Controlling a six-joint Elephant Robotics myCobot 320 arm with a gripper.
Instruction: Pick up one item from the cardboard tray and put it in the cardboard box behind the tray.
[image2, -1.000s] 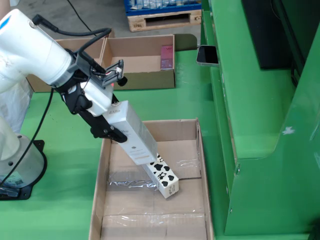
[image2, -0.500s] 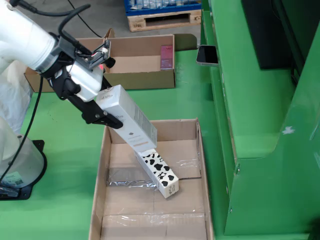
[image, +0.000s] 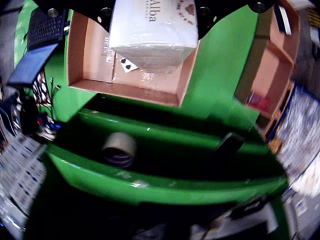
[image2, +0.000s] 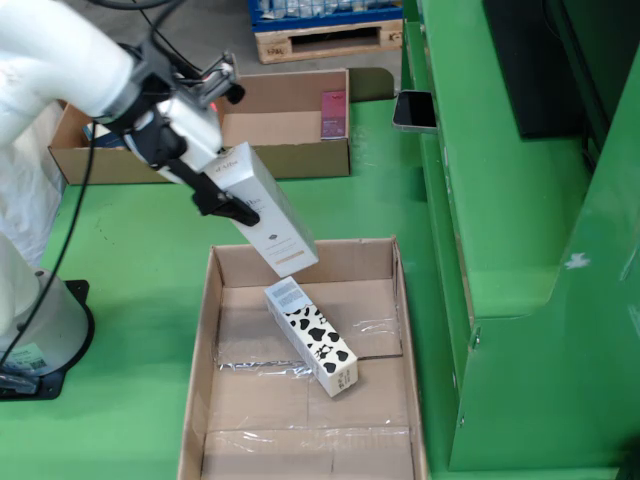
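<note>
A long white carton (image2: 268, 213) hangs tilted above the back edge of the cardboard tray (image2: 196, 400), with my gripper (image2: 228, 190) shut on its upper part. In the wrist view the same white carton (image: 152, 30) fills the top centre, with the tray's wall (image: 125, 91) below it. A second carton with black cow spots (image2: 312, 336) lies flat in the tray. Behind the tray stands the open cardboard box (image2: 285, 128), with a pink item (image2: 333, 112) at its right end.
A green metal structure (image2: 520, 230) runs along the right side, close to the tray's right wall. A tape roll (image: 119, 148) sits on its ledge. The arm's base (image2: 40, 340) stands at the left, and a wooden pallet (image2: 325, 38) lies beyond the box.
My gripper has lifted the white carton up and back out of the tray, towards the box. The spotted carton, partly covered before, now lies fully in view.
</note>
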